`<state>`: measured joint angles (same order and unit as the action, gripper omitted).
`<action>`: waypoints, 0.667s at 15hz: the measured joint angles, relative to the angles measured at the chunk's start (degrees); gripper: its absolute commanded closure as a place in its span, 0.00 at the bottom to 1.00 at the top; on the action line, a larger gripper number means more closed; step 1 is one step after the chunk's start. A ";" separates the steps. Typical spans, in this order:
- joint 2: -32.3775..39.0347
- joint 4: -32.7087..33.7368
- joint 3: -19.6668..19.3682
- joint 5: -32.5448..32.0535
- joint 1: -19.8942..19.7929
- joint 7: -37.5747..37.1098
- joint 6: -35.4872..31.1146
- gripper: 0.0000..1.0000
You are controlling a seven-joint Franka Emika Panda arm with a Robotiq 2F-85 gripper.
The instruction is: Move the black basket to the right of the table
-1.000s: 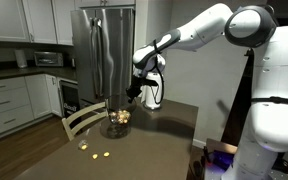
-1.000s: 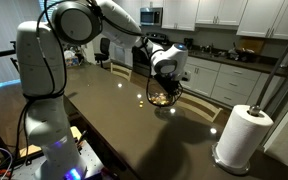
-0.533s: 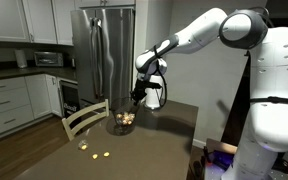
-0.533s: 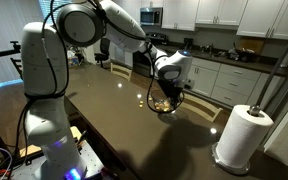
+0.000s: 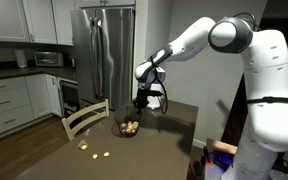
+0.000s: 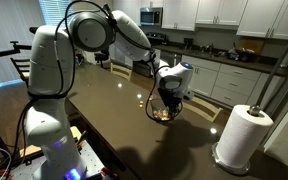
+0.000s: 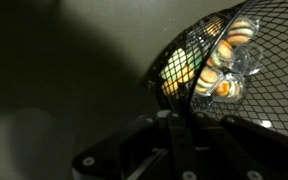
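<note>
Tool [image 6: 169,92] hangs from the white arm over the far half of the desk [image 6: 104,125], pointing down and clenched on the rim of the black basket [image 6: 163,108]; in the wrist view the dark fingers [image 7: 180,140] come up from the bottom edge and meet at the wire rim, with the mesh wall of the basket [image 7: 239,75] curving away to the upper right; small pale rounded pieces [image 7: 224,70] lie inside it, seen through the mesh; in both exterior views the basket sits directly under the tool [image 5: 139,100], low against the dark glossy top, and whether its base [image 5: 129,127] touches the desk [image 5: 169,140] or hangs just clear cannot be told; it looks tilted in an exterior view; a pale wooden chair [image 5: 84,118] stands at the desk edge just beside the basket; a few small light scraps [image 5: 97,153] lie on the top nearer the camera, well apart from the basket; a white paper towel roll [image 6: 239,135] stands upright at the desk end, apart from the tool.
</note>
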<state>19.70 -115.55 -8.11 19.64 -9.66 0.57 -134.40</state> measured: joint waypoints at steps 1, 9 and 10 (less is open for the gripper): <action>0.46 0.03 0.00 0.00 -0.17 0.00 0.00 0.64; -1.30 1.11 0.73 -1.18 0.46 -0.05 0.90 0.14; -2.11 1.07 0.96 -2.02 0.91 -0.11 0.90 0.07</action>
<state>17.59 -114.48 -7.16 17.62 -8.75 0.46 -133.50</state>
